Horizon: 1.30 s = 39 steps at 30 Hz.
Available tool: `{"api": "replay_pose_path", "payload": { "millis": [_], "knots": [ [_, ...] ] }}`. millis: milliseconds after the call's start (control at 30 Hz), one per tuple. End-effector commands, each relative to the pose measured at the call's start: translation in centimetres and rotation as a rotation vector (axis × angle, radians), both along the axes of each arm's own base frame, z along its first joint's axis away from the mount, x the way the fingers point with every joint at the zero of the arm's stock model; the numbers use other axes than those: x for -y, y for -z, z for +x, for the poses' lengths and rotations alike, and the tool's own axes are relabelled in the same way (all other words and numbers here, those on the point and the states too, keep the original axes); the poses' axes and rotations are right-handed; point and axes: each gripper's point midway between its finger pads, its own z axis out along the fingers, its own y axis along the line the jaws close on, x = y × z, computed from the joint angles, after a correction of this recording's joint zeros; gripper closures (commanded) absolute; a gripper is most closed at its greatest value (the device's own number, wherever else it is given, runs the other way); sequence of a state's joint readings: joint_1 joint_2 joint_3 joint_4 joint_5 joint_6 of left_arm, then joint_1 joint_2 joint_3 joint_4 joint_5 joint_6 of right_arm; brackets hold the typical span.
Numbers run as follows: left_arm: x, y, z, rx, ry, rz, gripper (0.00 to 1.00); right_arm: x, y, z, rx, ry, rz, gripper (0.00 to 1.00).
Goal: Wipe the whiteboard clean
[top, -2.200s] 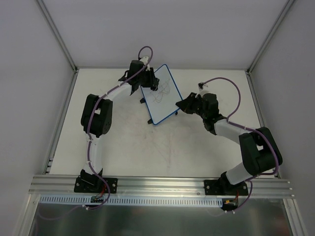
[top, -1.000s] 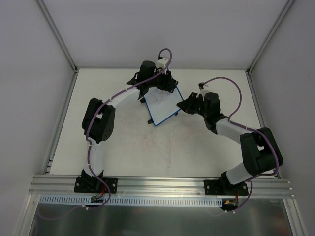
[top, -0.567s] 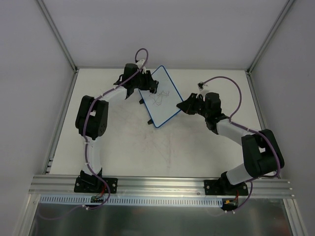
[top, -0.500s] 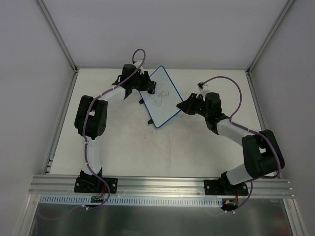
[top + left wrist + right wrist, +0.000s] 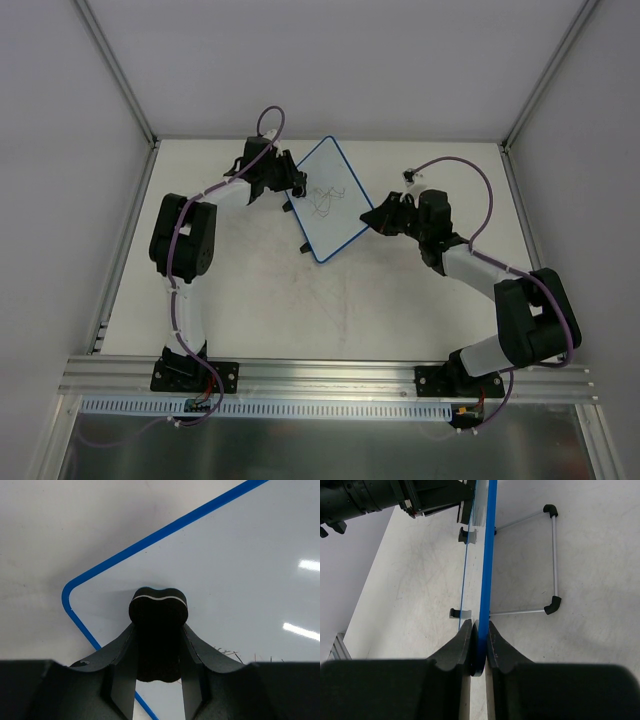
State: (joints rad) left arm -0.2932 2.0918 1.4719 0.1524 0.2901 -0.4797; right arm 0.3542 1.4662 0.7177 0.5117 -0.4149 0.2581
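The whiteboard (image 5: 330, 200) is a white board with a blue rim, standing tilted on the table, with dark scribbles near its middle. My left gripper (image 5: 297, 183) is shut on a small black eraser (image 5: 158, 625), pressed against the board near its rounded corner (image 5: 70, 587); faint scribble ends show beside the eraser. My right gripper (image 5: 375, 215) is shut on the board's right edge; in the right wrist view the blue rim (image 5: 486, 555) runs edge-on between the fingers (image 5: 457, 645). The left gripper (image 5: 445, 495) shows at the far end there.
A wire stand with black corner caps (image 5: 552, 555) props the board from behind. Two small black feet (image 5: 465, 534) sit on the board's lower edge. Grey walls and aluminium posts (image 5: 120, 75) enclose the table; a metal rail (image 5: 330, 375) runs along the near edge.
My left gripper with the eraser swept right across the board about a second ago and has come back left to the board's left edge. Fewer scribbles remain. The right gripper has held still.
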Motion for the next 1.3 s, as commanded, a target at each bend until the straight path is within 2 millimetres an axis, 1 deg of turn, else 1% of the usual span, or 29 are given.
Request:
{"api": "replay_pose_path", "payload": {
  "millis": [0,67,100,133,200,233,267,333,367,400,467,500,533,600,633,767,933,1033,1067,1100,1167,1200,1233,1267],
  "knots": [
    [0.9,-2.5,1.1,0.062,0.036,-0.046,1.00,-0.5,1.8,-2.4,0.012,-0.135,-0.070,1.00],
    [2.0,-3.3,1.1,0.092,0.088,-0.059,1.00,-0.5,2.0,-2.6,0.011,-0.138,-0.068,1.00],
    [2.3,-4.1,1.3,0.113,0.097,-0.057,1.00,-0.5,2.0,-2.6,0.015,-0.139,-0.065,1.00],
    [2.6,-4.3,1.3,0.136,0.117,-0.040,1.00,-0.6,2.0,-2.7,0.011,-0.142,-0.063,1.00],
    [3.7,-5.5,1.0,0.174,0.152,-0.030,1.00,-0.7,2.0,-2.7,0.015,-0.147,-0.062,1.00],
    [3.9,-5.8,1.0,0.191,0.167,-0.019,1.00,-0.7,1.9,-2.6,0.015,-0.146,-0.062,1.00],
    [4.7,-6.2,0.6,0.208,0.199,-0.024,1.00,-0.7,1.9,-2.6,0.021,-0.147,-0.064,1.00],
    [5.6,-7.0,0.5,0.244,0.242,-0.016,1.00,-1.0,1.7,-2.7,0.023,-0.155,-0.064,1.00],
    [6.2,-7.2,0.2,0.254,0.273,-0.021,1.00,-1.0,1.8,-2.6,0.024,-0.155,-0.065,1.00],
    [7.2,-7.7,-0.1,0.270,0.305,-0.024,1.00,-1.1,1.7,-2.7,0.026,-0.157,-0.065,1.00],
    [8.5,-7.8,-0.7,0.297,0.362,-0.002,1.00,-1.1,1.7,-2.6,0.026,-0.159,-0.066,1.00],
    [9.1,-8.2,-1.1,0.312,0.393,0.005,1.00,-1.2,1.8,-2.7,0.024,-0.162,-0.066,1.00],
    [10.5,-8.2,-1.9,0.340,0.443,0.037,1.00,-1.2,1.7,-2.5,0.025,-0.158,-0.065,1.00],
    [11.6,-8.6,-2.6,0.373,0.476,0.086,1.00,-1.3,1.9,-2.6,0.020,-0.164,-0.065,1.00],
    [12.7,-8.7,-3.3,0.407,0.517,0.117,1.00,-1.4,1.9,-2.6,0.018,-0.167,-0.065,1.00],
    [14.4,-9.3,-4.7,0.456,0.591,0.131,1.00,-1.6,2.0,-2.6,0.018,-0.173,-0.067,1.00],
    [13.7,-8.7,-4.0,0.427,0.536,0.164,1.00,-1.6,2.1,-2.5,0.015,-0.172,-0.067,1.00],
    [12.5,-8.3,-2.3,0.387,0.444,0.178,1.00,-1.6,1.9,-2.5,0.019,-0.172,-0.065,1.00],
    [11.7,-7.7,-1.7,0.350,0.408,0.184,1.00,-1.6,2.0,-2.5,0.017,-0.172,-0.066,1.00],
    [10.8,-7.2,-0.6,0.325,0.375,0.177,1.00,-1.6,1.9,-2.5,0.018,-0.172,-0.066,1.00],
    [9.3,-6.3,0.3,0.246,0.297,0.141,1.00,-1.6,1.9,-2.6,0.018,-0.173,-0.066,1.00],
    [8.6,-5.6,0.7,0.215,0.271,0.128,1.00,-1.6,1.9,-2.5,0.019,-0.172,-0.065,1.00],
    [6.8,-5.2,1.5,0.174,0.207,0.101,1.00,-1.7,1.9,-2.5,0.018,-0.173,-0.065,1.00],
    [5.9,-4.8,1.9,0.151,0.172,0.090,1.00,-1.7,1.9,-2.5,0.020,-0.174,-0.065,1.00]
  ]
}}
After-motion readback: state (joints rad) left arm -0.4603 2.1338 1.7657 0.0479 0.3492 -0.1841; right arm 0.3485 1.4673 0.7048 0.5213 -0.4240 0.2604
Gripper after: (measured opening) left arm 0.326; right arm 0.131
